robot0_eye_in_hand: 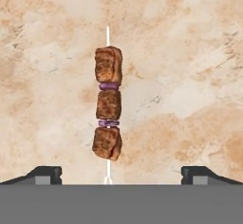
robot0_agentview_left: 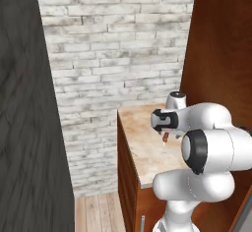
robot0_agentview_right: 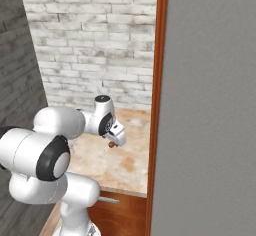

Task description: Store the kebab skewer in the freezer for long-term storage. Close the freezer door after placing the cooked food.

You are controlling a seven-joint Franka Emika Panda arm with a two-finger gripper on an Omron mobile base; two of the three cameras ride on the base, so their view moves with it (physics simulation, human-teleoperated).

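Reddish-brown meat chunks with purple slices between them form the kebab skewer (robot0_eye_in_hand: 108, 104), which lies flat on the marbled beige counter (robot0_eye_in_hand: 190, 76). Your gripper (robot0_eye_in_hand: 121, 173) hovers directly above it, jaws spread wide on either side, holding nothing. Beyond the counter (robot0_agentview_left: 142, 147) you face a whitewashed brick wall (robot0_agentview_left: 113, 54) and a brown wooden cabinet (robot0_agentview_left: 221, 44).

skewer (robot0_agentview_left: 166, 137) mostly hidden behind hand, too small to resolve | skewer lower tip cut off, hand view | fingers (robot0_eye_in_hand: 45, 174) only tips visible
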